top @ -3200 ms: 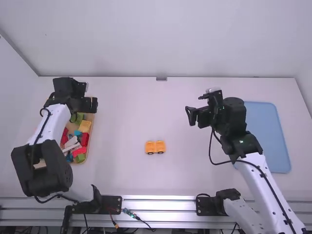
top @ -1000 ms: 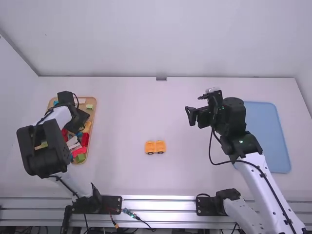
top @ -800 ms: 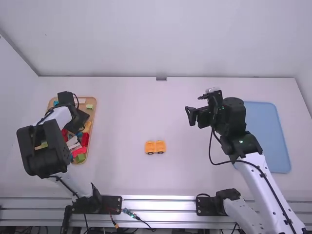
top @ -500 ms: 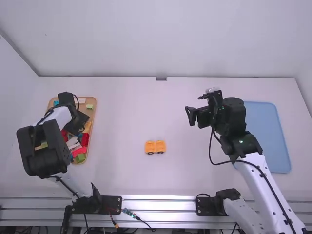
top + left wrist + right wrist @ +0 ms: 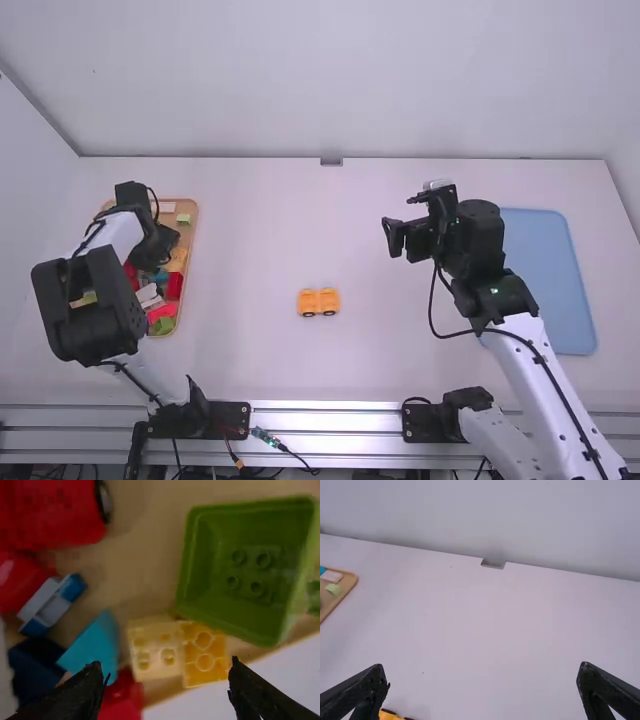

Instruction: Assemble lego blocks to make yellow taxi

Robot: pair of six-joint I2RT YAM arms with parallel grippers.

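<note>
High view: the left gripper [image 5: 170, 245], fingers wide, hangs over the wooden tray [image 5: 194, 225], its arm blocking some blocks [image 5: 173, 287]; yellow wheeled pieces [image 5: 319, 301] sit mid-surface [image 5: 260, 240]; the right gripper [image 5: 397, 240], also wide, is near the blue tray [image 5: 557, 270].

Orange-yellow wheeled piece [image 5: 311, 298] on table [image 5: 250, 240], yellow blocks [image 5: 169, 647] in tray [image 5: 194, 240]

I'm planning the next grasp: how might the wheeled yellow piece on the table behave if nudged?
The yellow piece may roll sideways on its dark wheels. Its blocky shape suggests stiffness, and its low build makes tipping seem unlikely.
</note>
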